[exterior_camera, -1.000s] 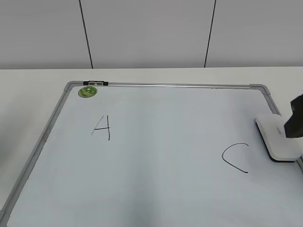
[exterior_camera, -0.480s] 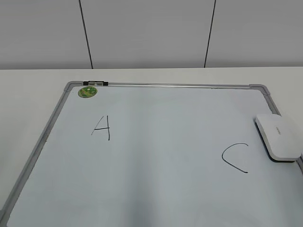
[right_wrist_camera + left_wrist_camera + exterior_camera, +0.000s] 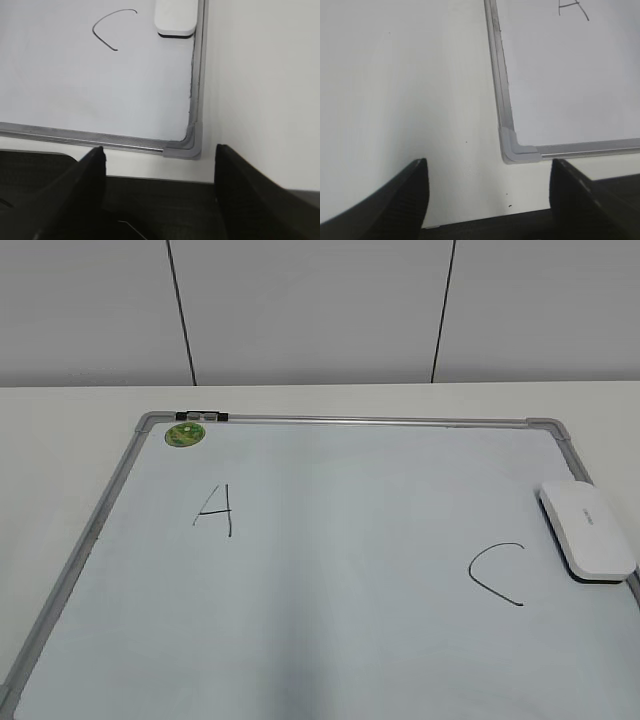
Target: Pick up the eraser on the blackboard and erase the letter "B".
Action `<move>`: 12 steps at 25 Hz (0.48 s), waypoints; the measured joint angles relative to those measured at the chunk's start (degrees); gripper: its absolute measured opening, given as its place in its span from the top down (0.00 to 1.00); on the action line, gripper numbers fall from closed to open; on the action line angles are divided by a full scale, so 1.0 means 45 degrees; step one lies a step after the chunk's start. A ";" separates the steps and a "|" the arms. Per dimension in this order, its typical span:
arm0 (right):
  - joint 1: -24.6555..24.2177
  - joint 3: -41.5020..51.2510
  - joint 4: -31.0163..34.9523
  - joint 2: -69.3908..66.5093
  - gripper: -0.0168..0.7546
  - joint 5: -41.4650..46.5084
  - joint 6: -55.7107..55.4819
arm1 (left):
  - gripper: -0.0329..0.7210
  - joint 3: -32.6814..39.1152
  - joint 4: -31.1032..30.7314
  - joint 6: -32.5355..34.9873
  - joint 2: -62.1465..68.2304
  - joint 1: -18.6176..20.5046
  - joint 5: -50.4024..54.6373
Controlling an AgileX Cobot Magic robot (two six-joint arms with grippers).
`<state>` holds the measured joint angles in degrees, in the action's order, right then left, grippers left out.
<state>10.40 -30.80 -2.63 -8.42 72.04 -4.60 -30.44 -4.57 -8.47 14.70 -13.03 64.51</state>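
The blackboard (image 3: 330, 570), a pale whiteboard with a grey frame, lies flat on the table. The white eraser (image 3: 587, 531) lies on its right edge, dark side down; it also shows in the right wrist view (image 3: 174, 17). A black "A" (image 3: 215, 510) and a black "C" (image 3: 497, 573) are on the board. No letter "B" shows between them. My left gripper (image 3: 489, 172) is open over the table by the board's near left corner (image 3: 517, 150). My right gripper (image 3: 160, 160) is open by the near right corner (image 3: 187, 146). Neither gripper shows in the exterior view.
A round green sticker (image 3: 185, 434) sits at the board's far left corner, next to a small dark clip (image 3: 201, 416) on the frame. The white table (image 3: 60, 440) surrounds the board. A panelled wall (image 3: 320, 310) stands behind.
One second ago my right gripper was over the eraser at the exterior view's right edge. It has since drawn back out of that view. The eraser stays where it lay.
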 joint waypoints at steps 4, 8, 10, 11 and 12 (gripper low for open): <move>0.0000 0.0137 0.0251 0.0747 0.33 -0.0209 0.0642 | 0.23 0.0007 0.0000 0.0026 -0.0481 0.0000 -0.0023; 0.0000 0.0397 0.0251 0.0804 0.33 -0.0914 0.0692 | 0.23 0.0007 0.0000 0.0396 -0.0509 -0.0233 -0.0380; 0.0000 0.0589 0.0251 0.0804 0.33 -0.1237 0.0715 | 0.24 0.0007 0.0000 0.0479 -0.0509 -0.0340 -0.0439; 0.0000 0.0609 0.0251 0.0804 0.33 -0.1288 0.0715 | 0.25 0.0007 0.0000 0.0504 -0.0509 -0.0341 -0.0439; 0.0000 0.0609 0.0251 0.0804 0.33 -0.1288 0.0715 | 0.25 0.0007 0.0000 0.0518 -0.0509 -0.0360 -0.0439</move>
<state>10.40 -28.06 -1.51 -4.80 66.24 -1.38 -30.41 -4.57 -6.14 12.41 -14.65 62.53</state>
